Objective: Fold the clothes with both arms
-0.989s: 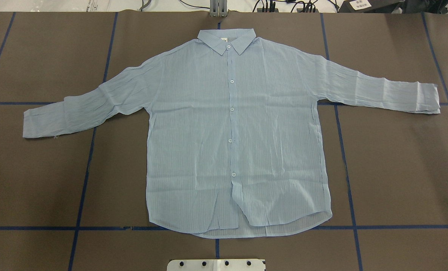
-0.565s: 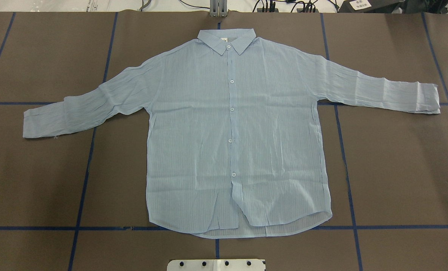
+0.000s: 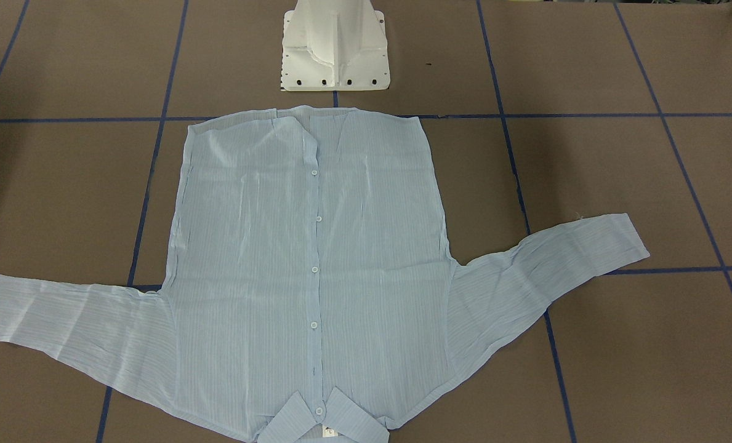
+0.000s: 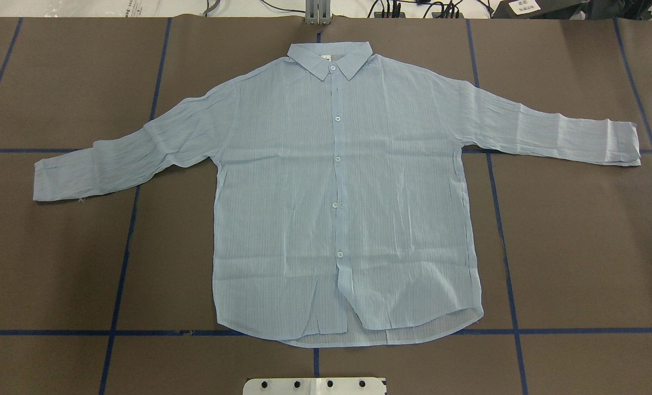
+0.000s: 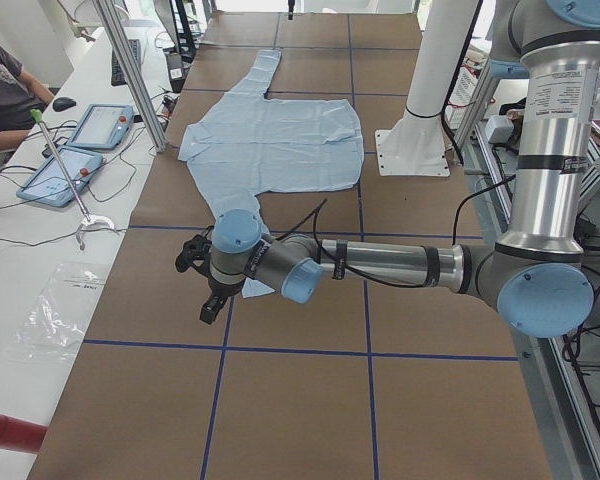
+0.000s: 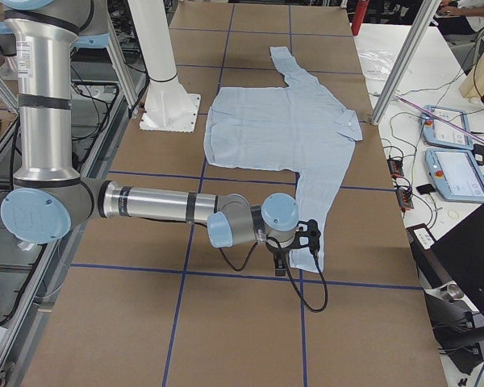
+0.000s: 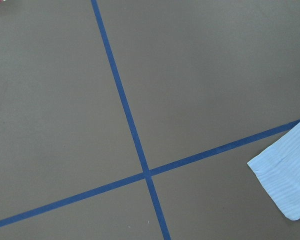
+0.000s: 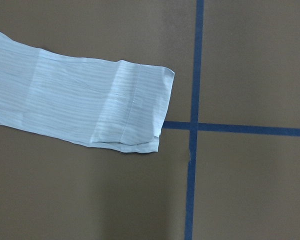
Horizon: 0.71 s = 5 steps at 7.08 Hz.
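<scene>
across the brown table [image 4: 57,263], the pale-blue shirt [image 4: 336,192] lay flat and buttoned, front up, with its collar [image 4: 330,57] at the edge far from the robot and its hem toward the white pedestal base [image 3: 335,49]. both sleeves were spread out to the sides over the blue tape lines [image 4: 123,263]. the left arm [image 5: 390,265] was stretched low over the table, with the left gripper [image 5: 202,285] near the cuff [image 7: 285,180] on that side. the right arm [image 6: 153,203] mirrored it, the right gripper [image 6: 300,246] near the other cuff [image 8: 140,107]. i could not tell whether either gripper's jaws were parted or closed, but neither touched the cloth.
</scene>
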### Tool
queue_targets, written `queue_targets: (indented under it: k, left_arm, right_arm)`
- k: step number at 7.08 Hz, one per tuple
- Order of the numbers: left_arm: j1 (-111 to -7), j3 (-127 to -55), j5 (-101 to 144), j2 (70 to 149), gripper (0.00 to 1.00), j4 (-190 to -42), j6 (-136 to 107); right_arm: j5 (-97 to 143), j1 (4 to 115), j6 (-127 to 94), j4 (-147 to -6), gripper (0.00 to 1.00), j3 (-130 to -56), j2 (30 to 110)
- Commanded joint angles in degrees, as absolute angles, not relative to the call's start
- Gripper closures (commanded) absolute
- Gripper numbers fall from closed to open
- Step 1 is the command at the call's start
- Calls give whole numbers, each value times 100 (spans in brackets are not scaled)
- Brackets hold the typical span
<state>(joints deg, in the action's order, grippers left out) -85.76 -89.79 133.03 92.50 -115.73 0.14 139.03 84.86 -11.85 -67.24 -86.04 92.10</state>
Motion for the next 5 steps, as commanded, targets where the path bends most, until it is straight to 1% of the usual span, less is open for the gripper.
queue_targets:
  k: [1, 2, 3, 5]
  left_arm:
    - [-8561, -8782, 13289, 9343, 0, -11680, 26]
    - [-8561, -8772, 13280, 9325, 0, -11681, 35]
    - [-8561, -8771, 13280, 9325, 0, -11689, 35]
    - [-8561, -8745, 13280, 9325, 0, -11698, 35]
  right_arm:
    - [13712, 8096, -1634, -5524, 0, -7687, 8827]
    - [13589, 8016, -1643, -4998, 0, -7090, 8607]
    - [13510, 7903, -1670, -4853, 0, -6858, 8439]
    - [13439, 7639, -1748, -4886, 0, -6750, 8289]
